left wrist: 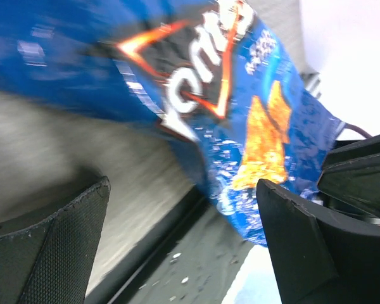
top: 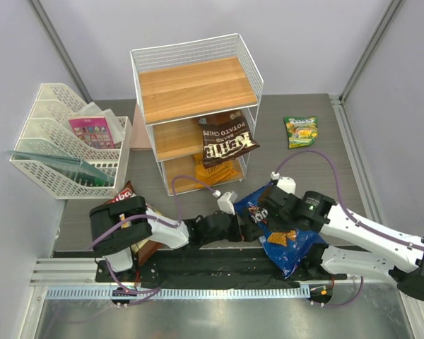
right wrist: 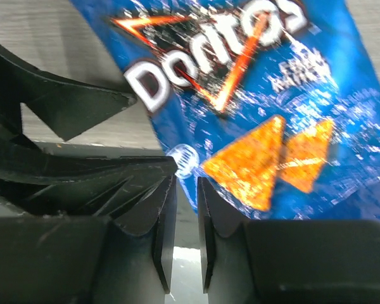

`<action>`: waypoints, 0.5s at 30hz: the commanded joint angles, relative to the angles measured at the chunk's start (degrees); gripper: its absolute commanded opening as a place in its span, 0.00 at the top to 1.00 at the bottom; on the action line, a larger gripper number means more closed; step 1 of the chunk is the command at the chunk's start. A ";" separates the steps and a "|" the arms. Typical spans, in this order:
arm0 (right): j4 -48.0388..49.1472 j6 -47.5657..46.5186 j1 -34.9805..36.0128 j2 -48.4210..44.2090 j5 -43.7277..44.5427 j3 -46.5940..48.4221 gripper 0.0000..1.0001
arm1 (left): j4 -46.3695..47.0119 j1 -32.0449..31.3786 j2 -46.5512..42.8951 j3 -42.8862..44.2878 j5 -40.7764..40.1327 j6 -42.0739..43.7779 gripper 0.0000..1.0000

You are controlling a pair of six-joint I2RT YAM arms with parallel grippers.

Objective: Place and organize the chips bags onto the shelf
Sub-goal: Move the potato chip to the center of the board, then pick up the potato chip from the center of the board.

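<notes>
Shelf, white wire rack with wooden boards (top: 198,88), is your landmark.
Top view: crinkly blue Doritos bag (top: 297,256) lies in front of shelf, off toward its right; dark brown Kettle bag (top: 228,140) on shelf's middle board, sticking out front.
Left wrist: your left gripper (left wrist: 182,187) gapes wide, blue Doritos bag beyond fingers.
Right wrist: your right gripper (right wrist: 187,180) narrowly parted, clamping nothing, bag edge just past tips.
</notes>
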 commanded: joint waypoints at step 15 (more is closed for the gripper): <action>-6.27 3.15 0.88 -8.83 6.81 1.81 0.73 | 16.02 -1.10 14.99 5.89 -5.05 -3.24 0.18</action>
